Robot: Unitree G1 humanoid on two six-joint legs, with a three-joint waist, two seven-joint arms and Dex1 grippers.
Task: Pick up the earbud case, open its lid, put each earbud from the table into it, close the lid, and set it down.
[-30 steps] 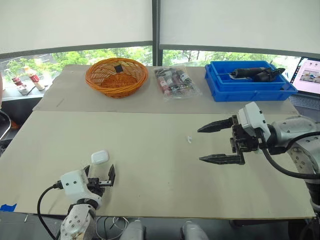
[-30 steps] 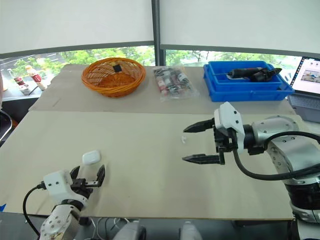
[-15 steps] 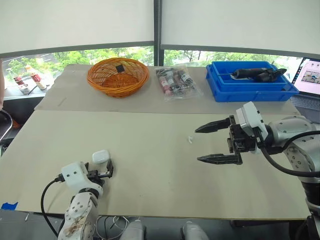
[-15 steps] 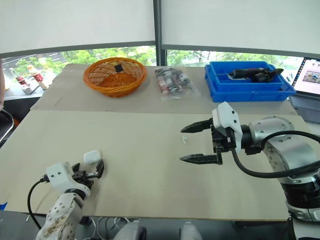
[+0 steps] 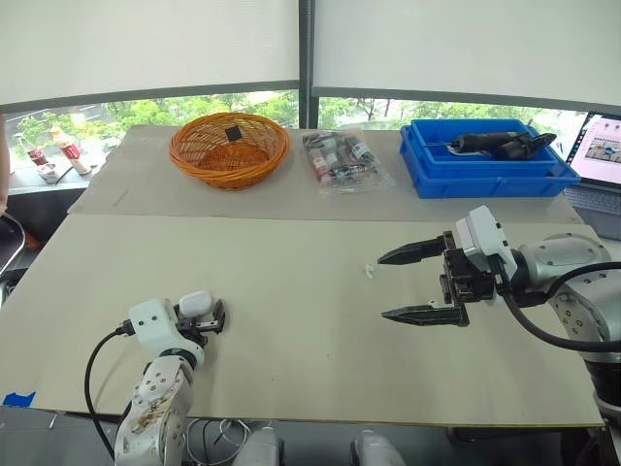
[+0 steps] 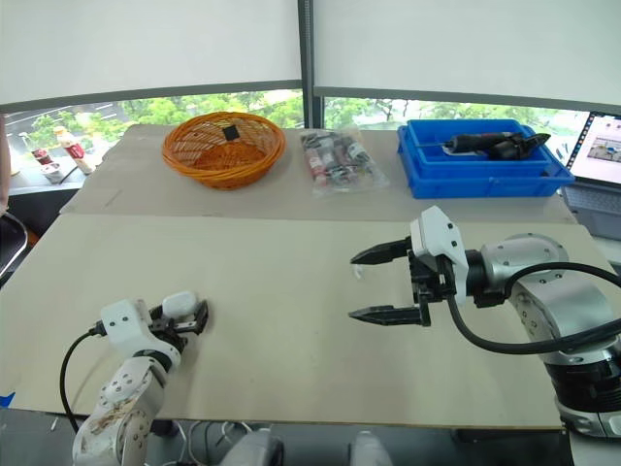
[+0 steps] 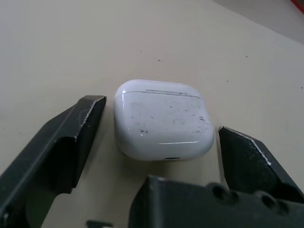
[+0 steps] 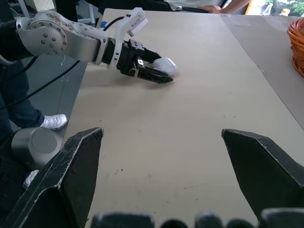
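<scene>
Bracketing the closed earbud case (image 5: 194,302) on the near-left worktop (image 5: 291,374) with the left tool (image 7: 160,119) parted, not yet touching, the right tool (image 5: 383,286) hanging wide near an earbud (image 5: 370,271), and risking squirting the smooth rounded shell sideways by closing off-centre.

The left end effector (image 5: 208,315) sits low, with its two fingers apart. The right end effector (image 5: 383,287) is higher, its fingers spread wide, one above the other, pointing to the robot's left.
</scene>
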